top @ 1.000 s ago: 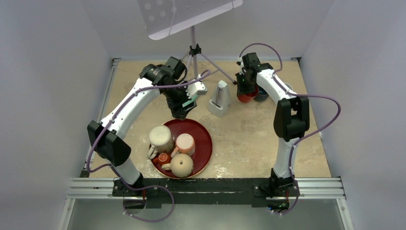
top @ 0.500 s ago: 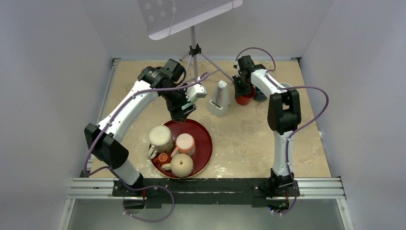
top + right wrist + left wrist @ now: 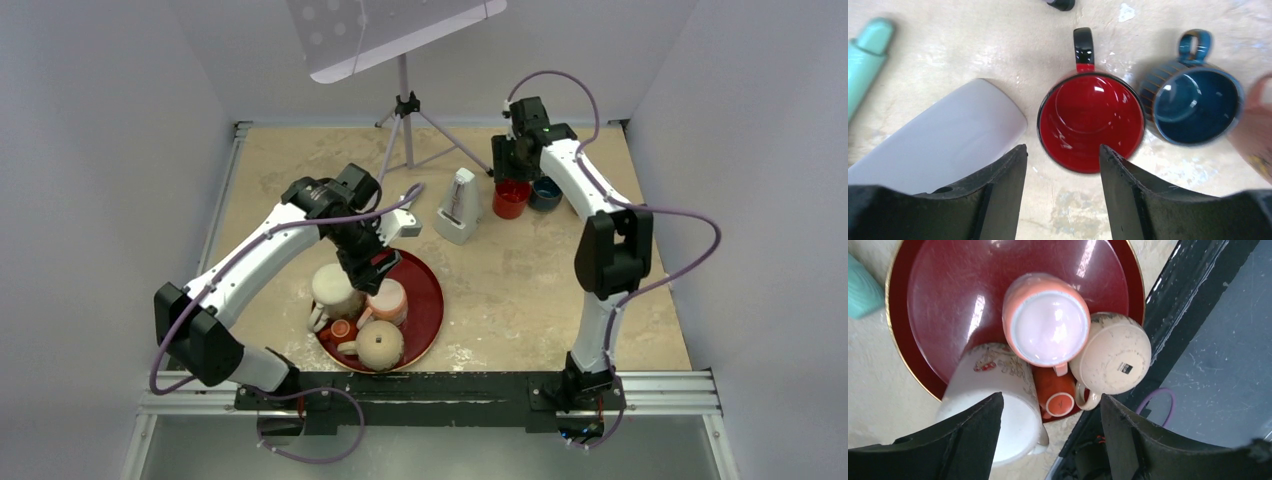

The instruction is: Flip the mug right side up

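Observation:
A red mug [image 3: 1091,120] with a black handle stands upright, mouth up, on the table [image 3: 520,290]. My right gripper [image 3: 1063,152] hovers open just above its near rim and holds nothing; from above, the right gripper [image 3: 512,165] sits behind the red mug [image 3: 510,198]. My left gripper [image 3: 1051,400] is open and empty over a dark red tray [image 3: 948,300]. On the tray, bottoms up, are a pink mug [image 3: 1046,320], a large white mug [image 3: 998,370], a beige mug [image 3: 1113,357] and a small orange cup [image 3: 1058,395].
A blue mug [image 3: 1193,105] stands upright right of the red one. A white metronome [image 3: 458,205] is to its left, a music stand's tripod [image 3: 405,110] behind. A teal object [image 3: 868,55] lies on the table. The tray [image 3: 425,290] sits near the front rail.
My right gripper has opened, let go of the red mug and lifted away from it. My left arm has swung forward from behind the tray to above the mugs on it.

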{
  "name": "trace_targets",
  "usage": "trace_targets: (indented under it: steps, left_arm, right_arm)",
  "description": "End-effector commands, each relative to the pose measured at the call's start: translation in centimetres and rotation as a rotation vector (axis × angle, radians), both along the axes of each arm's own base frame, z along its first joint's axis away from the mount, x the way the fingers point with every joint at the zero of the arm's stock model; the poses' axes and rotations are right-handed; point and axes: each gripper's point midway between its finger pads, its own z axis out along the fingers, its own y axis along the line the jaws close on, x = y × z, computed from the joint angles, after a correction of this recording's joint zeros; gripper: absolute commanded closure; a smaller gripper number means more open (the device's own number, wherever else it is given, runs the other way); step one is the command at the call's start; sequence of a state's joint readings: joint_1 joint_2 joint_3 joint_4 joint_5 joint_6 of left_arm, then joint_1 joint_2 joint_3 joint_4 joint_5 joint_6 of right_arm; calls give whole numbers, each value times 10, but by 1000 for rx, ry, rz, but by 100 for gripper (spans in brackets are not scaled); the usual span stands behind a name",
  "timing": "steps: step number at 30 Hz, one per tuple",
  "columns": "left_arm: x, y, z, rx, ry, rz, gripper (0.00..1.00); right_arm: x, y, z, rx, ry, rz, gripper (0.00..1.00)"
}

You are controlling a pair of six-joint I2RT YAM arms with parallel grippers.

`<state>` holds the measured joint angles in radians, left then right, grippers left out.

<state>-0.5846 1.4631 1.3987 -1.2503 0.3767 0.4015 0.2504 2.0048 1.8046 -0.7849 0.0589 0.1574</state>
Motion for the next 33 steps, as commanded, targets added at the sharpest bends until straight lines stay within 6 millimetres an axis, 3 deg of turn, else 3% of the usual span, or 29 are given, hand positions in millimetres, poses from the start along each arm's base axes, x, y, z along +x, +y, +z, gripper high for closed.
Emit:
trace_targets:
  steps: [1,4,8,11,14,18,23,29,33]
  left_arm:
    - [4,24,2,83,-112,89,22]
    - [13,61,6,213,-182,198,11]
    - [6,104,7,289,-246,291,2]
    - [-12,124,-19,313,-235,313,1]
    - [-31,136,-53,319,-178,358,8]
    - [-24,137,-56,313,-209,349,13]
    - [-21,136,-84,337,-186,220,20]
    - [1,113,-92,257,-189,193,48]
    - [19,96,-92,185,-223,198,50]
  right_arm:
    - [-15,-12,57,6,-143,-61,41]
    - [-33,-15,64,25,-156,-69,41]
    - [-55,-12,65,64,-171,-53,41]
    - [-65,-9,64,96,-178,-41,41]
    - [-69,-4,65,113,-191,-24,41]
    - [-69,0,72,119,-203,4,41]
    - [-71,3,87,130,-245,15,42]
    - [-81,-2,79,122,-232,5,42]
    - [-86,-2,70,120,-214,2,42]
